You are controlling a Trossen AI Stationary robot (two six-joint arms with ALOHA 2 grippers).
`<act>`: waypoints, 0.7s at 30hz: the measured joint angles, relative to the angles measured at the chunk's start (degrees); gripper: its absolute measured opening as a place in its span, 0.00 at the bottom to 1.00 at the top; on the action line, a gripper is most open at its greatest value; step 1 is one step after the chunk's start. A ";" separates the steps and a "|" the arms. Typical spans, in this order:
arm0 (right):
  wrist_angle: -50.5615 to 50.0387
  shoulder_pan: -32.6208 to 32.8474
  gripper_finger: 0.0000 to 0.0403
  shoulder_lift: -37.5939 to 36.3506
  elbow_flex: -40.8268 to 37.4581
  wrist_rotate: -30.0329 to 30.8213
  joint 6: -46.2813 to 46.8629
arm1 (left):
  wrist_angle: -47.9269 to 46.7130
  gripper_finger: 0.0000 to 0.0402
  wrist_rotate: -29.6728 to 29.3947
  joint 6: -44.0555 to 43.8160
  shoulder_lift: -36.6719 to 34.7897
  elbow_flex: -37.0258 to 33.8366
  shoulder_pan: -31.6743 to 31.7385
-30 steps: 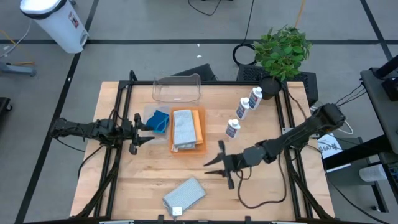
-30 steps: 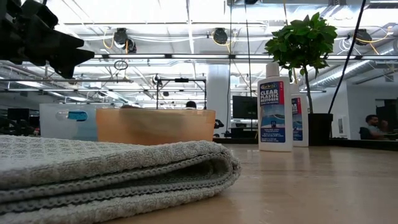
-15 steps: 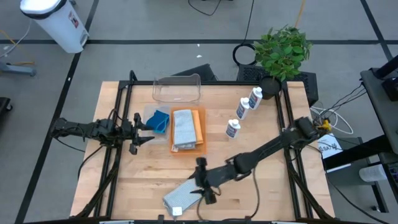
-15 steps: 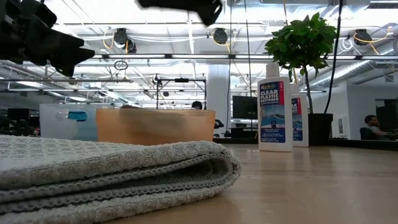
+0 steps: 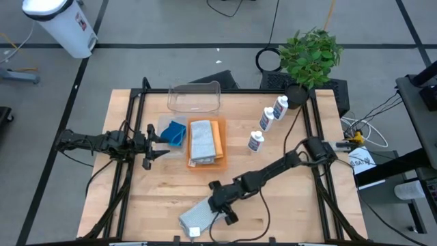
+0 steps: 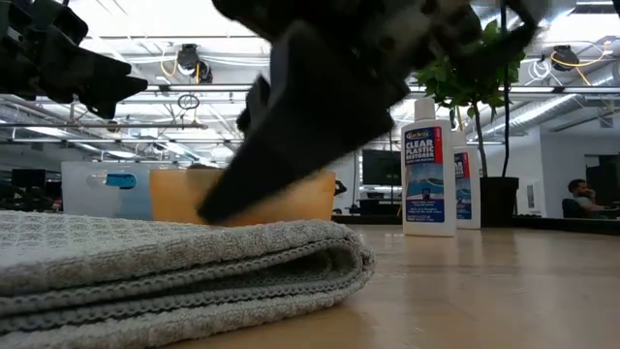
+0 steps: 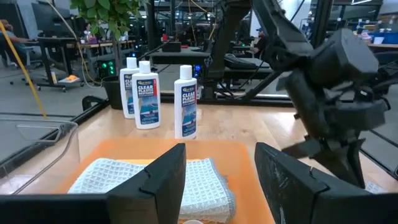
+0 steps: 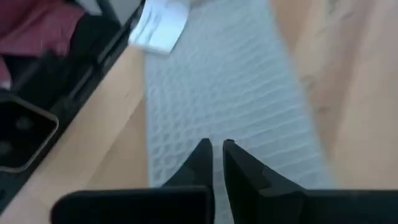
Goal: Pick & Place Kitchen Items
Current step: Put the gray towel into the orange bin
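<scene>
at the table's front edge lies a grey folded cloth [image 5: 203, 213], a waffle-weave piece doubled over on itself with a rounded fold and stitched hems, a white tag [image 8: 158, 26] showing at one corner; it sits askew on the bare wood. the right gripper [image 5: 217, 205] is down at the cloth's upper end, its two dark fingers [image 8: 200, 163] drawn together with only a thin slit between them, their tips right at the weave; whether any fabric is pinched between them cannot be told. farther back, near the table's middle, an orange folded cloth [image 5: 218, 144] lies flat with a second grey waffle cloth [image 5: 201, 141] stacked on top of it, the orange showing as a border along the right and bottom. just left of that stack sits a crumpled blue cloth in a translucent square tub [image 5: 164, 126]. the left gripper [image 5: 156, 142] hovers beside the blue cloth at the table's left, its jaws standing apart and holding nothing. to the right of the stack, three small white bottles [image 5: 266, 121] with blue labels stand upright in a diagonal row, well apart from the cloths. behind the stack, at the table's far edge, stands a clear plastic tub [image 5: 194, 98], and a green potted plant [image 5: 311, 56] sits at the far right corner.
</scene>
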 joint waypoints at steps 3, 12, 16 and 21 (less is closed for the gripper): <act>-0.21 -0.09 0.03 2.20 0.04 -1.23 2.31 | -0.21 0.49 0.00 -0.06 0.00 0.01 0.00; -20.07 0.15 0.00 -2.81 0.11 8.14 6.64 | -0.45 0.49 0.00 -1.15 0.00 0.03 0.00; -25.44 1.07 0.00 -4.73 0.00 15.26 8.28 | -0.83 0.49 0.00 -1.21 0.00 0.09 0.00; -28.23 2.74 0.00 -8.31 -0.11 23.39 7.72 | -1.10 0.49 0.04 -2.12 0.00 0.13 0.00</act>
